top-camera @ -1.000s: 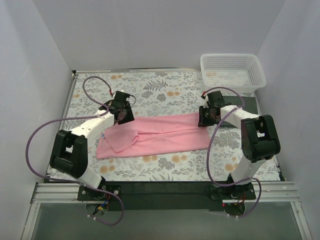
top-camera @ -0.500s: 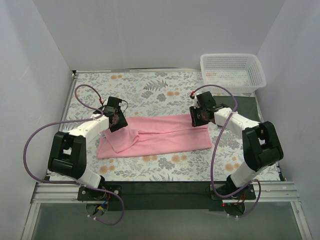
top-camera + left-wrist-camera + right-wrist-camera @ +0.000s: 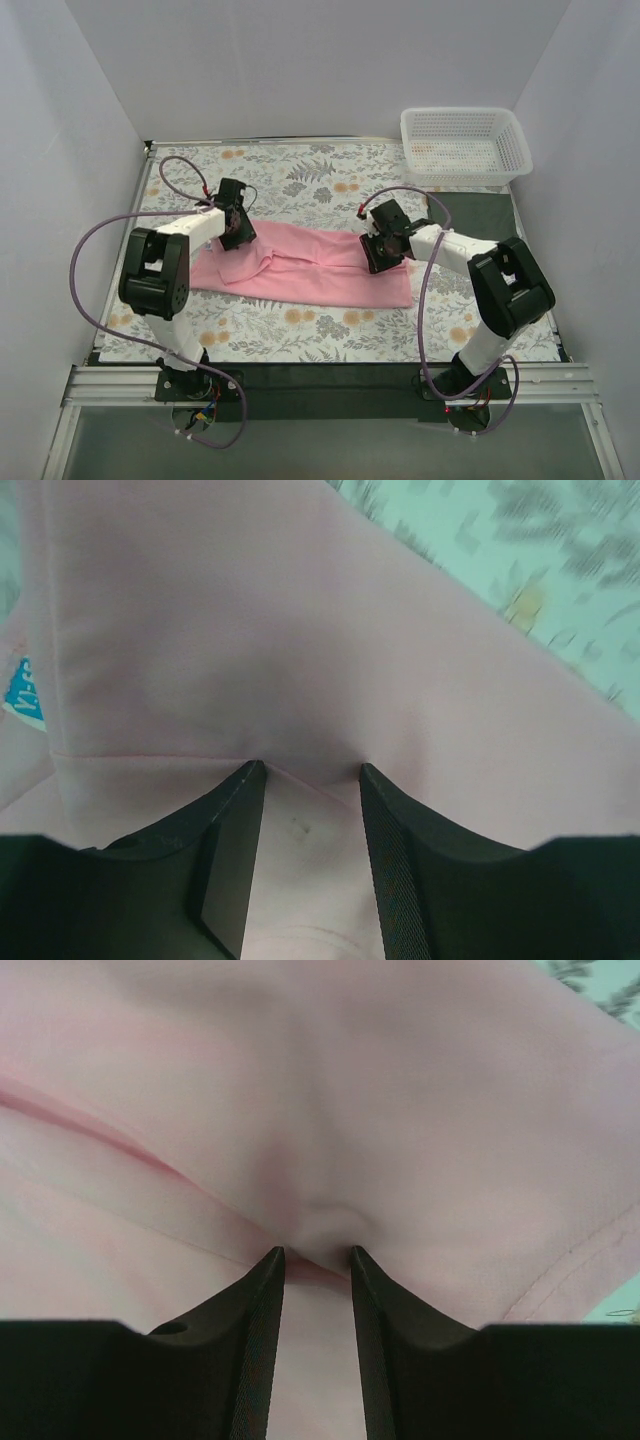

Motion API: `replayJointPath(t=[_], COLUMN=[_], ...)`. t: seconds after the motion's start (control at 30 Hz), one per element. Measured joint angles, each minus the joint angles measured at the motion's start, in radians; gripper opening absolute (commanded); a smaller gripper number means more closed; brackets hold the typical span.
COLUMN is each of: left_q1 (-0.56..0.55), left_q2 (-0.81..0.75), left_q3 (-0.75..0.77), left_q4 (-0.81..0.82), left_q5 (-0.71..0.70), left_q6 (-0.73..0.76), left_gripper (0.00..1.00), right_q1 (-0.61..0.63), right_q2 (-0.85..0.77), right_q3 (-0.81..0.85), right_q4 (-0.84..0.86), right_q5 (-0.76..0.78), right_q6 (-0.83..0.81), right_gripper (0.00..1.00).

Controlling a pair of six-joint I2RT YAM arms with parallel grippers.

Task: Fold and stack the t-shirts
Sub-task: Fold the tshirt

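Floral worktop, white walls around; pink tee under parted left jaws, likewise under parted right jaws; basket beyond.

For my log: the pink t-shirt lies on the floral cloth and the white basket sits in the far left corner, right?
No: the white basket sits in the far right corner, as the top external view shows. The rest holds.

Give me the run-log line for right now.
left gripper: part open on pink t-shirt, left end | right gripper: part open on it, right half | t-shirt: spread on table cloth
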Motion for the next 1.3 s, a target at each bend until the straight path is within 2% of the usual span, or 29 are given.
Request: replayJointPath(t=[0.1,0.13,0.23,0.37,0.47,0.6,0.67,0.7,0.8,0.87,1.03,1.17,1.3], left_q1=[0.018,0.021,0.027,0.027,0.023,0.024,0.025,0.025,0.027,0.028,0.028,0.028,0.024], left_q2=[0.135,0.179,0.322,0.552,0.708,0.824,0.827,0.817,0.733,0.654,0.446,0.208,-0.048], left_q3=[0.158,0.214,0.403,0.738,0.972,1.146,1.146,1.124,0.985,0.887,0.756,0.632,0.451], left_q4=[0.016,0.025,0.045,0.045,0.055,0.081,0.104,0.124,0.192,0.195,0.200,0.234,0.239], left_q5=[-0.001,-0.003,-0.012,-0.031,-0.024,0.014,0.037,0.050,0.089,0.107,0.137,0.147,0.148], left_q6=[0.043,0.061,0.133,0.227,0.278,0.326,0.336,0.341,0.344,0.343,0.320,0.278,0.215], left_gripper=[0.42,0.51,0.59,0.61,0.61,0.66,0.70,0.76,0.84,0.84,0.85,0.85,0.85], right_q1=[0.062,0.089,0.192,0.378,0.475,0.541,0.549,0.549,0.539,0.521,0.409,0.307,0.287], right_q2=[-0.025,-0.030,-0.020,0.124,0.251,0.336,0.330,0.320,0.261,0.197,0.042,0.021,0.043], right_q3=[-0.029,-0.034,-0.021,0.158,0.320,0.463,0.483,0.482,0.453,0.417,0.323,0.256,0.226], right_q4=[-0.003,-0.006,-0.025,-0.090,-0.112,-0.166,-0.192,-0.202,-0.226,-0.237,-0.226,-0.172,-0.141], right_q5=[-0.030,-0.047,-0.115,-0.227,-0.299,-0.341,-0.334,-0.319,-0.244,-0.200,-0.128,-0.126,-0.153], right_q6=[0.012,0.018,0.041,0.055,0.048,0.024,0.011,0.006,-0.001,0.000,0.019,0.054,0.086], right_gripper=[0.34,0.34,0.34,0.35,0.35,0.36,0.37,0.38,0.38,0.38,0.36,0.34,0.32])
